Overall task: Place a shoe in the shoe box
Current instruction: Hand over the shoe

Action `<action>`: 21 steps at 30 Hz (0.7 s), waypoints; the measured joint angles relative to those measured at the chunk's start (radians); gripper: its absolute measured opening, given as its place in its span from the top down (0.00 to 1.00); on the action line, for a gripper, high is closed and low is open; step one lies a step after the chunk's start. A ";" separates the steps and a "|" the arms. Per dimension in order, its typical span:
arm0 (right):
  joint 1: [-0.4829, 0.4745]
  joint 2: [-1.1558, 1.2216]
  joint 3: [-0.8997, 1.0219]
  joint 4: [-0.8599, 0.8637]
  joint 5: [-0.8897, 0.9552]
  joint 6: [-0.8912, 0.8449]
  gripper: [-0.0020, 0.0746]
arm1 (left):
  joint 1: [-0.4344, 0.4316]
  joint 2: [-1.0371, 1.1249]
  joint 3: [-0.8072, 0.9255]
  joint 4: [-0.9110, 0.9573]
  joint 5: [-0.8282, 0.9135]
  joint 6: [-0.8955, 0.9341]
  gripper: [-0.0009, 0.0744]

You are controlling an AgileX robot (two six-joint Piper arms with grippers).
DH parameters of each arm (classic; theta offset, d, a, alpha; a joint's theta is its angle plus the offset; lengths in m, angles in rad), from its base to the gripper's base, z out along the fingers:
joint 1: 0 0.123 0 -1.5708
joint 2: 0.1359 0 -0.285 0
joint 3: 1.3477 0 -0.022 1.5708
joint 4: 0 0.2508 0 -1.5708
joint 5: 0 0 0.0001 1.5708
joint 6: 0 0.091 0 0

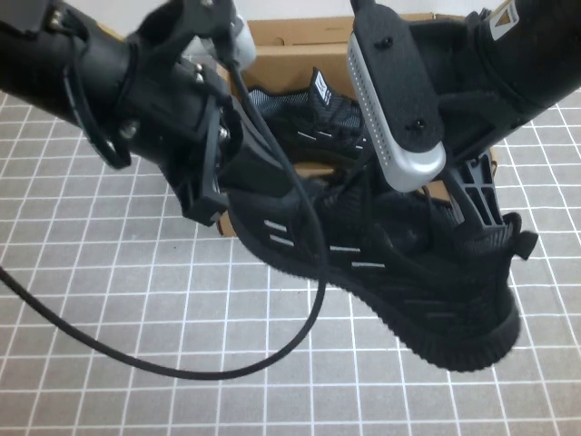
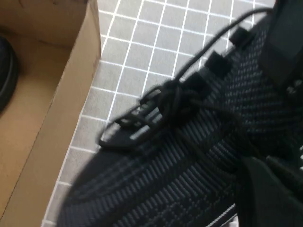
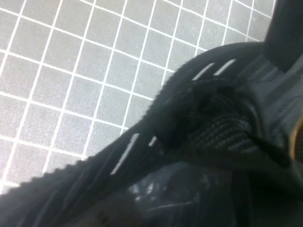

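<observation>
A black knit shoe point(image 1: 399, 272) with white side dashes hangs tilted over the gridded mat, just in front of the brown shoe box point(image 1: 290, 54). My left gripper point(image 1: 222, 195) is shut on its toe end, and the left wrist view shows the laces and knit upper point(image 2: 180, 165) beside the box wall point(image 2: 52, 94). At the laces my right gripper point(image 1: 472, 200) is shut on the same shoe point(image 3: 213, 127). An identical second shoe point(image 1: 313, 113) lies inside the box.
A black cable point(image 1: 182, 359) loops down from the left arm across the gridded mat point(image 1: 91, 272). Both arms crowd the space over the box. The box lid flap point(image 1: 272, 32) stands up at the back.
</observation>
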 joint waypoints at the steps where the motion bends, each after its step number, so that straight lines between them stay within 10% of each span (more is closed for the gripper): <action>1: 0.000 0.000 0.000 0.000 0.000 0.000 0.98 | -0.002 0.003 0.000 0.004 0.000 0.005 0.99; 7: 0.000 0.000 -0.004 0.000 0.000 0.000 0.98 | -0.002 0.031 0.000 0.017 -0.002 0.020 0.93; 15: 0.000 0.000 -0.004 0.002 0.002 0.000 0.98 | -0.002 0.036 0.000 0.004 -0.002 0.096 0.26; 21: 0.000 0.000 -0.006 0.002 0.002 0.000 0.98 | -0.002 0.036 0.000 -0.054 -0.002 0.209 0.17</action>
